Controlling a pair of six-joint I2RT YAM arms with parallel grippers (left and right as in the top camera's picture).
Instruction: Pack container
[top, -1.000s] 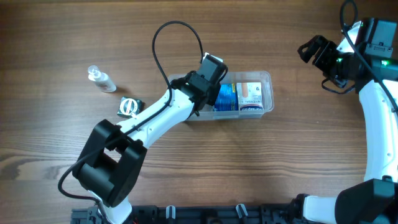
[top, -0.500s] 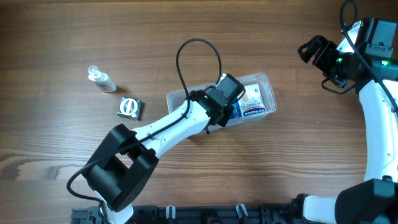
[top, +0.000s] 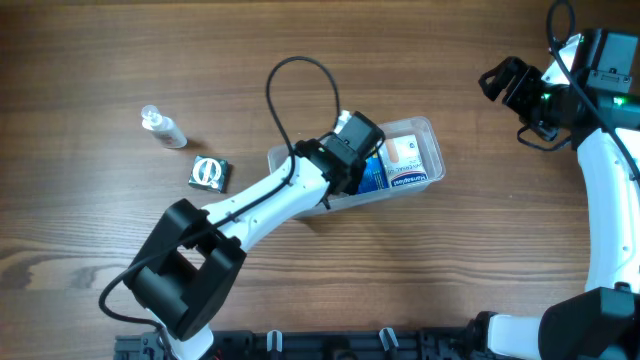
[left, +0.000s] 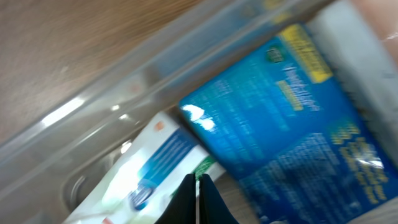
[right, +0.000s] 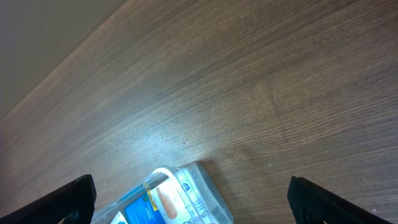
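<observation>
The container (top: 426, 126) is a clear shallow tub lying slightly tilted at the table's middle. It holds a blue box (top: 374, 172) and a white plaster box (top: 408, 155). My left gripper (top: 343, 168) is down inside the container. In the left wrist view its jaws (left: 198, 182) are shut with nothing between them. They sit over a white and blue pack (left: 140, 183) beside the blue box (left: 292, 118), near the container's wall (left: 124, 81). My right gripper (top: 498, 80) is open and empty at the far right, high above the table. Its view shows the container's end (right: 194, 171) between the spread fingers (right: 191, 190).
A small clear bottle (top: 163, 127) lies at the left. A small black box with a white round mark (top: 209, 173) lies just below it. The left arm's cable loops above the container.
The container's left end has swung down, so it now lies tilted. My left gripper went right along the tub, then came back a little left. The right arm has not moved.
</observation>
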